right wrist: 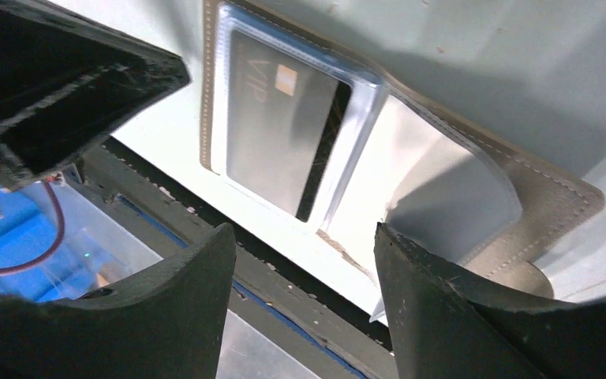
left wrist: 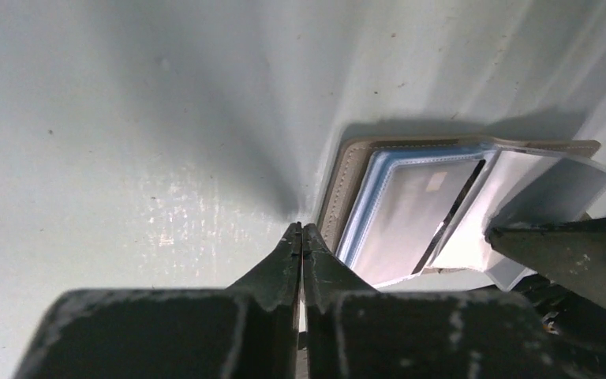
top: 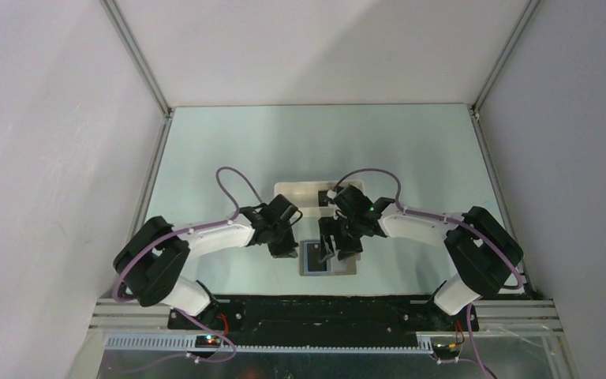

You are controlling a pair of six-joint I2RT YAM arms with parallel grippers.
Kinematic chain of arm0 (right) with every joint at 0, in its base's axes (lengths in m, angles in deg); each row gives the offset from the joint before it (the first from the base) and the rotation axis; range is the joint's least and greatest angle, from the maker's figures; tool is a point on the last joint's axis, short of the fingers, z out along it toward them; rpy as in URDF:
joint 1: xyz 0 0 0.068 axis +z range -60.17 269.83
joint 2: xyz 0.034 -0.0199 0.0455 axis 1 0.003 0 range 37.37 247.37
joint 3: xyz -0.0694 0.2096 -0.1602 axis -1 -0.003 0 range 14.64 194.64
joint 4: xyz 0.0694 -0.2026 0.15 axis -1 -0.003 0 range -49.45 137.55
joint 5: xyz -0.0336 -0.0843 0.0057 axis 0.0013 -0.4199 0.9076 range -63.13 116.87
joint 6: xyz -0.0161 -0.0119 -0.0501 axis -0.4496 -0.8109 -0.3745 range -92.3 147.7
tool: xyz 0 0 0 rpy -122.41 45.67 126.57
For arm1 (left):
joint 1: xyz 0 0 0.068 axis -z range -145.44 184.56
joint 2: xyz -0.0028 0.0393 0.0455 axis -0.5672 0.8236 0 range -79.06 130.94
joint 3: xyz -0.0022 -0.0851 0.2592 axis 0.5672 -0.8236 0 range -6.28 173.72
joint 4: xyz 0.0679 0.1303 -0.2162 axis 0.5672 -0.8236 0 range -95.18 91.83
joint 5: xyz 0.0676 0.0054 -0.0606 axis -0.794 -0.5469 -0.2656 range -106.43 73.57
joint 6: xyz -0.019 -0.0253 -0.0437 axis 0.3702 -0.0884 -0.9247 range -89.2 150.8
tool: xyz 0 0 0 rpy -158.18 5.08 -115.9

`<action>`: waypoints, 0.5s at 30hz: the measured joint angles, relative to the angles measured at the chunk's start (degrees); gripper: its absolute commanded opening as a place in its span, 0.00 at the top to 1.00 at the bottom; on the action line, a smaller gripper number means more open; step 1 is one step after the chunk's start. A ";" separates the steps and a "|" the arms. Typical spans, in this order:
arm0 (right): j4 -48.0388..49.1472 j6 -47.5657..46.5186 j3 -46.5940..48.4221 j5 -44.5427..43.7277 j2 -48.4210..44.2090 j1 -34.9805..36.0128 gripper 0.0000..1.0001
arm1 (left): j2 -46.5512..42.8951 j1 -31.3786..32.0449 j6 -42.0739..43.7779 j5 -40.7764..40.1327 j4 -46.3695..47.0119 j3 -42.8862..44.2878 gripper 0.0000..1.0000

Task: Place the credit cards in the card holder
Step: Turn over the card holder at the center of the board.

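Pale table, left hand clenched empty beside open card holder, right hand released above it.

I have the card holder lying open at the middle of the tabletop's near edge, a credit card in its left pocket. The tray sits just behind it. My left gripper is just beside its left edge, and my right gripper is over its right half.
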 measured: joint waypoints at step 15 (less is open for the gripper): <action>1.29 -2.91 -3.56 0.04 2.14 -1.16 0.97 | -11.13 1.27 -0.07 0.42 9.05 -3.39 0.65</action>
